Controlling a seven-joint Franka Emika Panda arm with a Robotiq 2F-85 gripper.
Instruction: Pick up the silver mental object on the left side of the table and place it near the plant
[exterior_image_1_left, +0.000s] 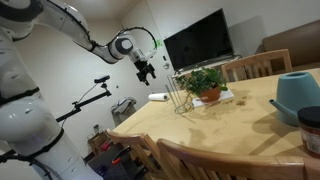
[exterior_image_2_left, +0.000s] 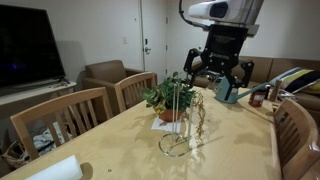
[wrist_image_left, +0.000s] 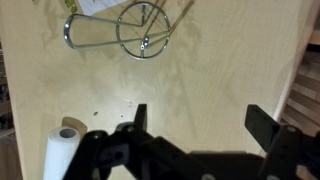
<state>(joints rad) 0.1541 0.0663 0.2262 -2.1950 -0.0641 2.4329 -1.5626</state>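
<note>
Gripper hangs wide open and empty above the light-wood table, off to one side of the silver wire frame. That frame already stands just beside the potted plant. Placement looks done. Any retreat should go straight up, clear of rods and leaves.

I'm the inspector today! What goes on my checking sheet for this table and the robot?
Surface: light-wood table, smooth pale top.
Job's things: silver wire frame upright, close beside the plant.
Clutter: teal vessel, white roll, white paper by the plant's pot.
Pincer: pincer open, empty, above the table.
Cables: nothing seen on the table.
Surroundings: wooden chairs, TV, armchair.
</note>
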